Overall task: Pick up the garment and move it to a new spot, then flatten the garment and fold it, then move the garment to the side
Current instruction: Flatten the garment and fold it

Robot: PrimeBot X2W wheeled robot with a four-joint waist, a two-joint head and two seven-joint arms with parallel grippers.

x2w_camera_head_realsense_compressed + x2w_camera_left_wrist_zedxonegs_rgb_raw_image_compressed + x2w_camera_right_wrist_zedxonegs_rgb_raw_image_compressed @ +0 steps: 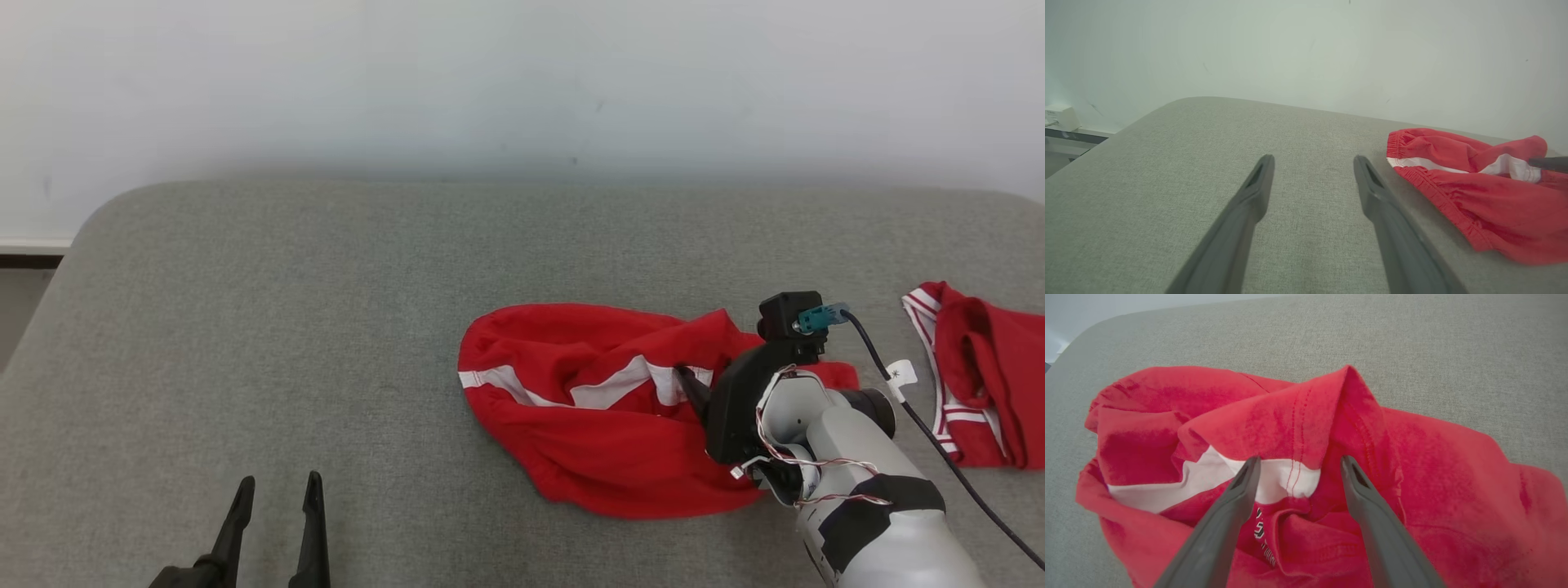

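The garment (588, 408) is a crumpled red piece with a white stripe, lying right of centre on the grey padded table (326, 310). My right gripper (684, 380) reaches over it from the right. In the right wrist view the right gripper (1298, 463) is open, its fingertips either side of a raised red fold and white patch of the garment (1274, 433). My left gripper (277, 490) rests open at the lower left over bare table, well left of the garment. The left wrist view shows the left gripper (1312, 161) open, with the garment (1474, 188) off to its right.
A second red garment with white trim (976, 376) lies at the table's right edge. A black cable (922, 416) runs from my right wrist across the table. A pale wall (522, 82) stands behind the table; its rounded left corner (106, 212) drops off to the floor.
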